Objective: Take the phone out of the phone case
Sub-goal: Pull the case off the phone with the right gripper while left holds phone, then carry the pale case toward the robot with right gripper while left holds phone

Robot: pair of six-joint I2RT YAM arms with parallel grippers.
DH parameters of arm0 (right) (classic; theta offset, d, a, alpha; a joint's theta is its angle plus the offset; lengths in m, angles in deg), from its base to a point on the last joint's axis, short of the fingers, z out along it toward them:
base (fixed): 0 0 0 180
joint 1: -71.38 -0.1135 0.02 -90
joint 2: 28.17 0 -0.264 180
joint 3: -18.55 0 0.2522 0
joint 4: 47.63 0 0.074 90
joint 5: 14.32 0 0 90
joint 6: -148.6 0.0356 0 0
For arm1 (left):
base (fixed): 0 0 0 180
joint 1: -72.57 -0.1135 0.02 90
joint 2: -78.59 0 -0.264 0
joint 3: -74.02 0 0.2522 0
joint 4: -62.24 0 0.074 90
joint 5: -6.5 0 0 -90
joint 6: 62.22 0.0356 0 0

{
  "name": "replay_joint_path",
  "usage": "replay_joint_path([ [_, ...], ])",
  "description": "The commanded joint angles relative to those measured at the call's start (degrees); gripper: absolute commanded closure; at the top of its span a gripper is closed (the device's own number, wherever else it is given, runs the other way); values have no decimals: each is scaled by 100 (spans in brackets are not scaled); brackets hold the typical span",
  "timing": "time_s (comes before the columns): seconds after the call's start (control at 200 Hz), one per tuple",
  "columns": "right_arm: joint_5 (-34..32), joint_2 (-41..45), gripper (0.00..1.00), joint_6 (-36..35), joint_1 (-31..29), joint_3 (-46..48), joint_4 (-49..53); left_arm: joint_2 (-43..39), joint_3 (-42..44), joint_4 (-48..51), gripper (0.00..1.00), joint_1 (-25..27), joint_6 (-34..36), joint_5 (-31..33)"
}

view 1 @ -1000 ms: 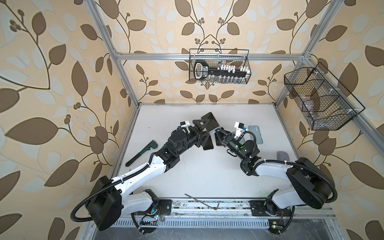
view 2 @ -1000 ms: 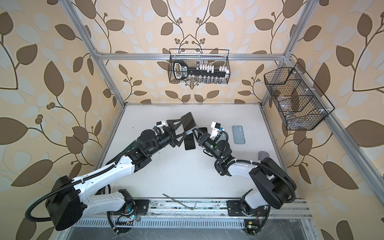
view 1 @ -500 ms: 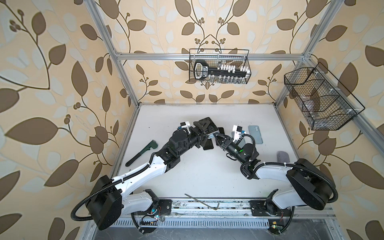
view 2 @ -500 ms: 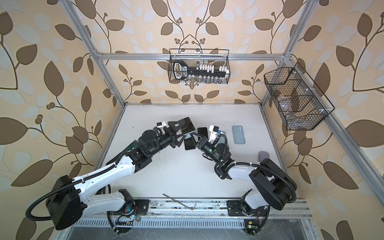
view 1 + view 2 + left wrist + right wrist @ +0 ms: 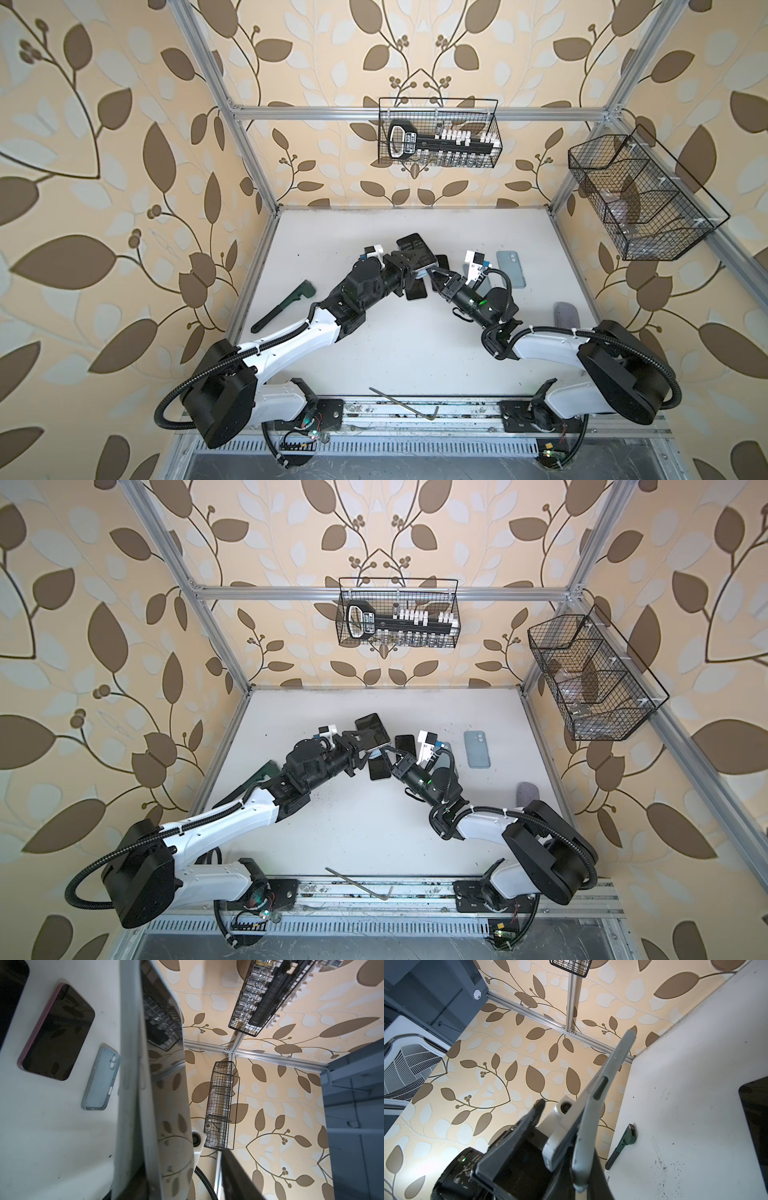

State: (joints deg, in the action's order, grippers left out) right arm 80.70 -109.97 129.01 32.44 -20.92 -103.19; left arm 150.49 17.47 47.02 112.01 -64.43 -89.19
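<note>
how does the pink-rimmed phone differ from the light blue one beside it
The pink-rimmed phone lies screen up, dark glass showing; the light blue phone lies back up, camera lenses showing. The pink-rimmed phone's edge is pink, the light blue phone's pale blue. Both lie flat on the table, apart.

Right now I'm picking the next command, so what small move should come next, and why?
Probably close the left gripper firmly on the phone: a gap shows between one finger and it, while the right gripper is shut on the phone case, which is peeled off one phone corner.
</note>
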Motion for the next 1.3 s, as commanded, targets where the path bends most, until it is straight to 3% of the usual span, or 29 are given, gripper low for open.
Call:
replay_joint_path([
  [0.0,72,125,100,-58,-64,58,-276,-18,-133,-585,69,19,28,0],
  [0.195,1,125,100,-48,-63,63,-166,-25,-162,-570,100,23,61,-40],
  [0.455,-126,149,100,-93,-57,95,149,-68,-342,-653,100,20,19,-263],
  [0.674,-265,136,100,-259,122,336,254,-11,-652,-1353,100,37,-353,-413],
  [0.834,-300,286,100,-476,334,499,416,-41,-1151,-980,100,102,-374,-490],
  [1.094,-365,968,100,-704,658,851,1074,-501,-1241,-376,100,111,-34,-406],
  [1.294,-432,1772,100,-801,990,1238,1791,-583,-1017,-740,100,106,-77,-294],
])
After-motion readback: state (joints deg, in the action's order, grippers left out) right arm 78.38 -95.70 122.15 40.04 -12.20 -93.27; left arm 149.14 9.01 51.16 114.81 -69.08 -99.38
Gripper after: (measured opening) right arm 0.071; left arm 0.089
